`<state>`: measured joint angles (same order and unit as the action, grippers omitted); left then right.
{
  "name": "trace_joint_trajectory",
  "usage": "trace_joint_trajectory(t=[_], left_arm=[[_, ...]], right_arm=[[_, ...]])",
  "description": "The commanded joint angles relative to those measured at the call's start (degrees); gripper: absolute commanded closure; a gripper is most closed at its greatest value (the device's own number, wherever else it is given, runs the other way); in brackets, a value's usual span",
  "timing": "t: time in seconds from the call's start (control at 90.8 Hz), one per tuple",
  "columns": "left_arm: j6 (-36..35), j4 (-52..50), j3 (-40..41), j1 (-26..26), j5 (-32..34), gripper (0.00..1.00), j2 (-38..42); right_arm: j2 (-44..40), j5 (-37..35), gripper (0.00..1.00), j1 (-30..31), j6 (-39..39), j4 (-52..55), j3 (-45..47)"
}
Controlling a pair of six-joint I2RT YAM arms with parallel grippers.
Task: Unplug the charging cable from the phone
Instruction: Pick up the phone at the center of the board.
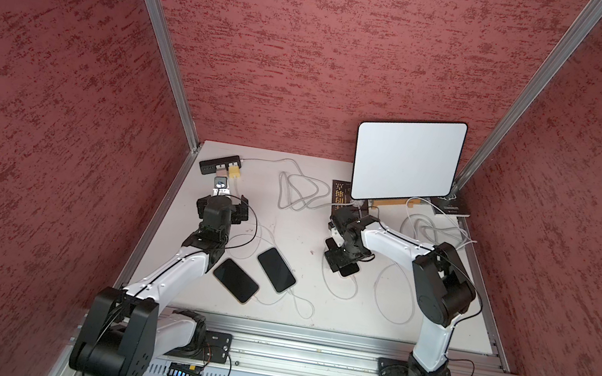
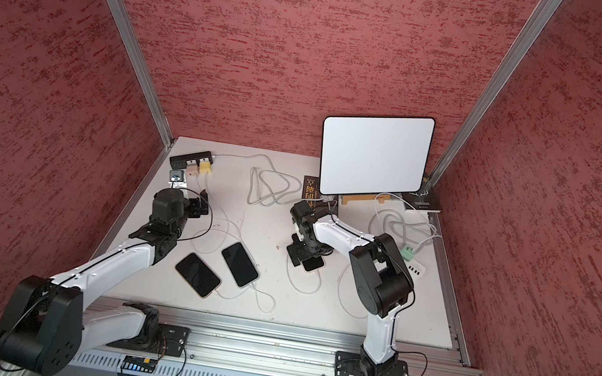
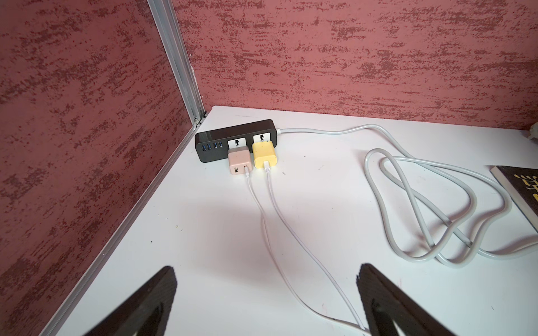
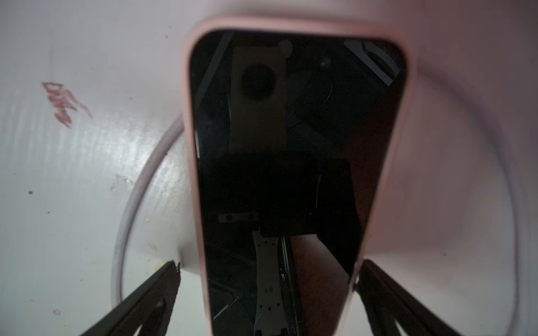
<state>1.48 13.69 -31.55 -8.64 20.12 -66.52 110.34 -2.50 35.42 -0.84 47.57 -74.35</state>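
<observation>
Basically nothing is done yet, I'd say. In both top views the right gripper (image 1: 341,261) hangs right over the phone (image 1: 350,272), right of centre on the counter (image 1: 296,233). Its jaws are spread wide and hold nothing. A thin white cable (image 1: 337,297) loops out on the phone's near side, so I'd guess it's not unplugged, but the plug is hidden under the arm. The left gripper (image 1: 223,198) is way off at the far left, facing the power strip (image 1: 219,162), jaws released too. Two other phones (image 1: 235,280) lie near, left of centre, with their own leads. A white panel (image 1: 408,158) stands far right, a grey cord (image 1: 298,192) is coiled far centre, and a top view shows a green adapter (image 2: 408,252) by the right edge.

Left wrist: the strip sits in the far left corner with a pink charger (image 3: 239,161) and a yellow charger (image 3: 264,155) plugged in. Their thin leads run back between the open, empty jaws. A book (image 3: 521,195) pokes in past the cord.

Right wrist: the phone, in a pink case with a dark screen, lies between the open jaws. One jaw is just beside its edge and I can't tell if it touches. The cable curls round both sides of the phone, so it could snag. No plug shows here. The whole pull is left to do.
</observation>
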Motion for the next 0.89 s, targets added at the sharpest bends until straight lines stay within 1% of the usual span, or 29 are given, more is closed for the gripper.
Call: trace_joint_trajectory(t=[0.0, 0.231, 0.441, 0.54, 0.683, 0.882], left_arm=[[0.55, -0.51, 0.62, 0.37, -0.36, 0.0, 0.61], [0.72, -0.54, 0.61, 0.47, -0.66, 0.0, 0.34], [0.05, -1.23, 0.23, 0.55, -0.87, 0.0, 0.78], [0.14, -1.51, 0.0, 0.64, -0.89, 0.0, 0.86], [1.05, -2.27, -0.46, 0.99, -1.6, 0.0, 1.16], [1.64, -2.23, -0.29, 1.43, -4.75, 0.0, 3.27]], right_arm=[[0.7, -2.93, 0.01, 0.22, -0.08, -0.2, -0.92], [1.8, -1.88, 0.02, 0.26, -0.54, -2.26, -0.01], [2.07, -1.56, 0.12, 0.26, -0.49, -2.98, 0.21], [1.75, -1.96, 0.18, 0.25, -0.48, -3.34, 0.25], [0.39, -1.62, 0.24, 0.26, -0.25, -3.95, 0.46], [-2.57, -1.02, 0.32, -0.06, -0.27, -4.28, 0.64]])
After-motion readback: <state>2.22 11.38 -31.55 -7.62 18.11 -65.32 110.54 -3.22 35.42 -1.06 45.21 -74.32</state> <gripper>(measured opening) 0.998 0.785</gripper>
